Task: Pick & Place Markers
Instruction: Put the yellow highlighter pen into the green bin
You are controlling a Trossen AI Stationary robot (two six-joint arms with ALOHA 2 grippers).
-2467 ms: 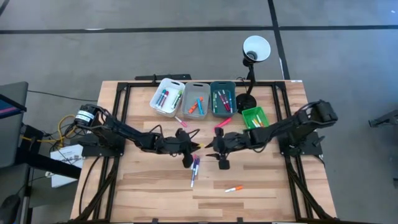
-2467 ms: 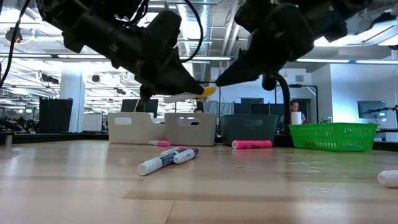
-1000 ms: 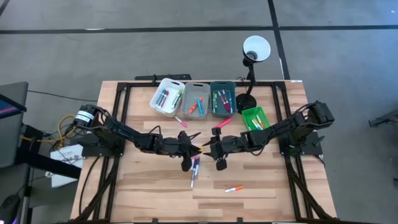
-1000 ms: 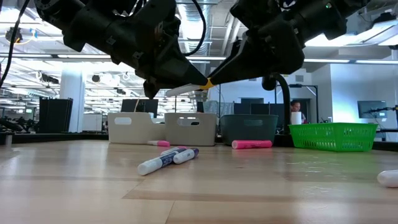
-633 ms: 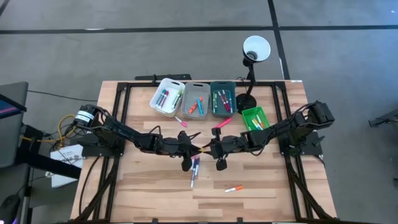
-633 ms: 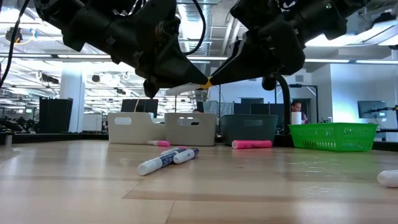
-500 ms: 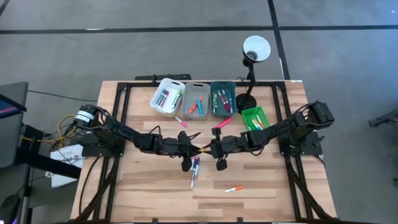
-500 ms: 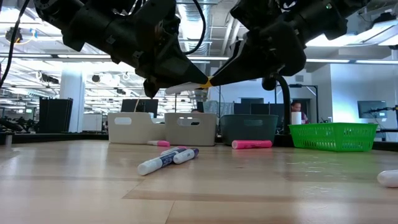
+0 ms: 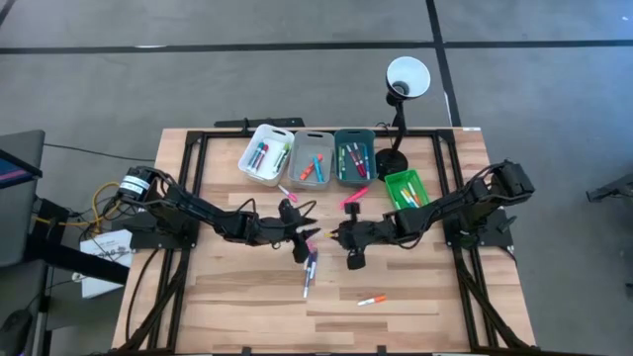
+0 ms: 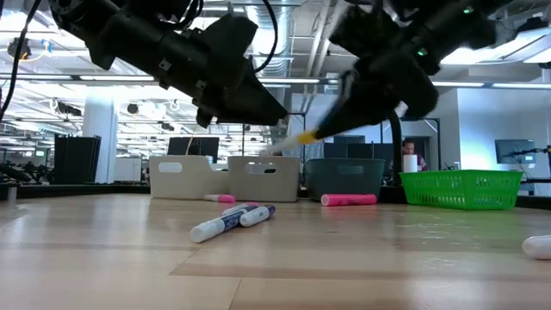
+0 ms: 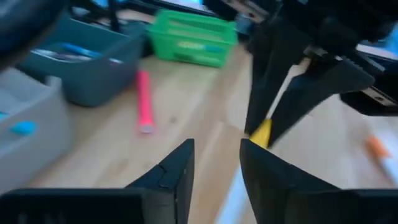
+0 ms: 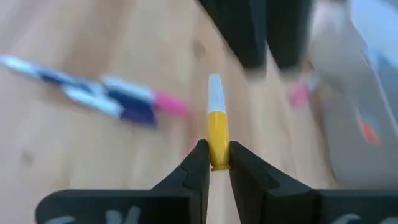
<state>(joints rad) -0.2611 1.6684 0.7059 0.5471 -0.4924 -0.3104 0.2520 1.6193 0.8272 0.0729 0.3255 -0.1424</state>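
A marker (image 12: 216,118) with a yellow end and a white body hangs above the table's middle, with my right gripper (image 12: 217,163) shut on it. It also shows in the low view (image 10: 297,139). My left gripper (image 11: 216,158) stands open just left of it, nothing between its fingers. Two white, blue and purple markers (image 9: 309,272) lie on the wood below the grippers. A pink marker (image 9: 348,208) and a small pink marker (image 9: 288,193) lie in front of the bins. An orange marker (image 9: 371,300) lies nearer the front edge. My right gripper pinches the marker's yellow end (image 12: 217,149) between its two fingers. The fingers come from the table's right, slanting downward, and the marker sticks out beyond them in line with them. The marker is clear of the table, its white end (image 10: 271,151) lower and toward my left gripper.
At the back stand a white bin (image 9: 265,153), a grey bin (image 9: 314,158) and a teal bin (image 9: 353,156), all holding markers. A green basket (image 9: 406,186) is at the back right. A lamp (image 9: 406,79) has its base (image 9: 389,161) beside the teal bin.
My right gripper has shut on the marker's yellow end while my left gripper has opened and let go of it. The two grippers have drawn only slightly apart. The marker is still over the table's middle in my right gripper and now tilts, white end down.
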